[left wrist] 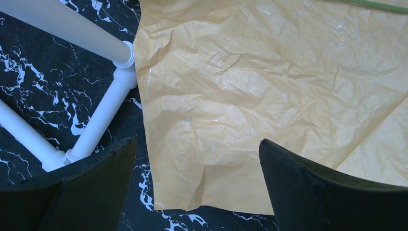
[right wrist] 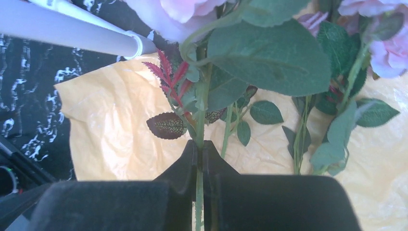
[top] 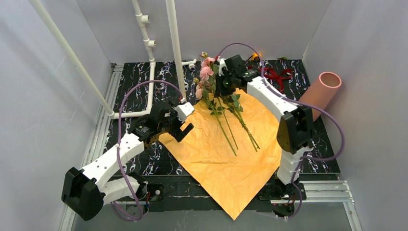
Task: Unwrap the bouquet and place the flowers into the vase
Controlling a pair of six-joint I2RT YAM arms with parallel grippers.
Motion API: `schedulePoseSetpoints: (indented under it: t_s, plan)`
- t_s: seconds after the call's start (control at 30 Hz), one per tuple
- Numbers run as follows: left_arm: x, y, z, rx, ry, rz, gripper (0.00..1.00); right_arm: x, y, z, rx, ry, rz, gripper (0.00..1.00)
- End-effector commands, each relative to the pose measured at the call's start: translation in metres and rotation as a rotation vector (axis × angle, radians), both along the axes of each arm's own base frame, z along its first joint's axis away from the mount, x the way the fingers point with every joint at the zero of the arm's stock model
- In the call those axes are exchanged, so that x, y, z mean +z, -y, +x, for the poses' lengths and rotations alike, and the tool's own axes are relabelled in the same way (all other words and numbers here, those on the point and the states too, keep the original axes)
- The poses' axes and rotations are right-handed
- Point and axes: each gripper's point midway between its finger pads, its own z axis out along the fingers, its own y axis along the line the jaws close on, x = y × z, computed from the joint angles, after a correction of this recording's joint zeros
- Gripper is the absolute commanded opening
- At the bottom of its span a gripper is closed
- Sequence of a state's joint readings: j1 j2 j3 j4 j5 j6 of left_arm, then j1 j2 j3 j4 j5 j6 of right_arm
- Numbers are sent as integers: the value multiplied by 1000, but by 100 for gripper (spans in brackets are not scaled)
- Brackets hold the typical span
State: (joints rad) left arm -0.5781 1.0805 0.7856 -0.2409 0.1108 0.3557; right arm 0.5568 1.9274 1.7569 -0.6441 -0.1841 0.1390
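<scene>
Across the black marbled table, crinkled shiny orange wrapping paper spread flat. At the right edge, off the paper, tall salmon-pink cylinder vase, tilted with its mouth up (right arm plainly the nearer). On the paper, pink roses on thin green stems, blooms far, cut ends near and rightward. Right fingers pressed together on one green stem, below the leaves. Left fingers spread wide above the paper's left edge, holding nothing.

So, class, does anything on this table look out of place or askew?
Yes: the orange wrapping paper lies skewed, one corner hanging past the table's near edge between the arm bases. The dark red ribbon lies loose at the back. Nothing looks spilled or torn.
</scene>
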Motion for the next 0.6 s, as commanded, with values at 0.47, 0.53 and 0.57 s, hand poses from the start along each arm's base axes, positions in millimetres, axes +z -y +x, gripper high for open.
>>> schedulePoseSetpoints:
  t_s: [0.47,0.53,0.57]
  plan:
    - [42,42,-24,-157,-15,-267,98,280,100,-9,-324,828,177,1]
    - [44,43,-19,-176,8,-251,98,301,128,-9,-423,892,143,1]
    - [46,43,-15,-164,17,-248,98,310,139,-10,-442,910,145,1]
